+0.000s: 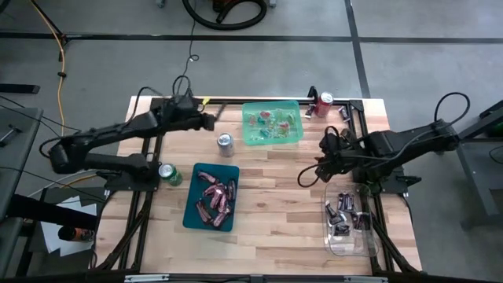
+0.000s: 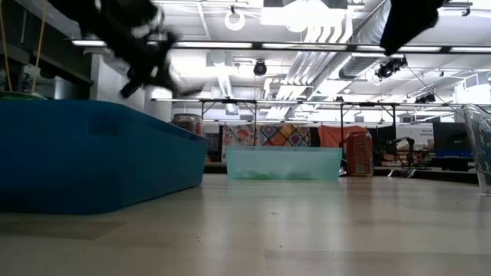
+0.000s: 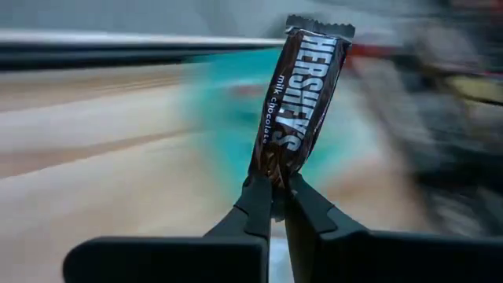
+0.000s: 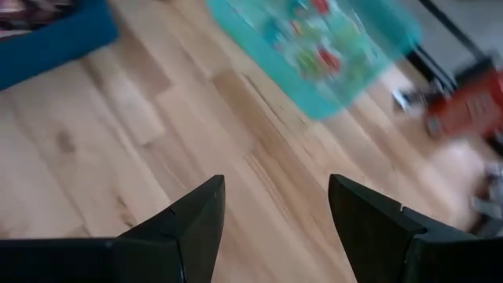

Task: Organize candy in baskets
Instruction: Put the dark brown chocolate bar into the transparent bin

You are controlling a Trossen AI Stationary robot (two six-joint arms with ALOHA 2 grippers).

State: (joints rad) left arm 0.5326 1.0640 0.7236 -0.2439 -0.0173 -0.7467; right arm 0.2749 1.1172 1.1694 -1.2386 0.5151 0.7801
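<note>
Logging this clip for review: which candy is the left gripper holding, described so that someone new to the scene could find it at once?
Start at the table's far edge, left of the light green basket, where the left gripper hangs. Pinched between its fingers stands one dark brown bar, lettered HERSHEY'S milk chocolate. It is the only candy off the table; most others lie in baskets.

**A:** How's the light from above?

**Me:** Even and soft on the desk (image 1: 275,196); my arms throw only faint shadows, and nothing glares.

**A:** And level with the desk?

**Me:** Bright ceiling strips glow from about eleven to two o'clock. The teal basket (image 2: 92,157) up close looks soft, and my arm smears at eleven o'clock.

**A:** Your wrists?

**Me:** On the left, the chocolate bar (image 3: 302,98) in my left claw (image 3: 277,182) reads sharp while everything behind streaks sideways. On the right, my right claw (image 4: 275,208) is crisp; the green basket (image 4: 385,27) at one o'clock is blurred.
</note>
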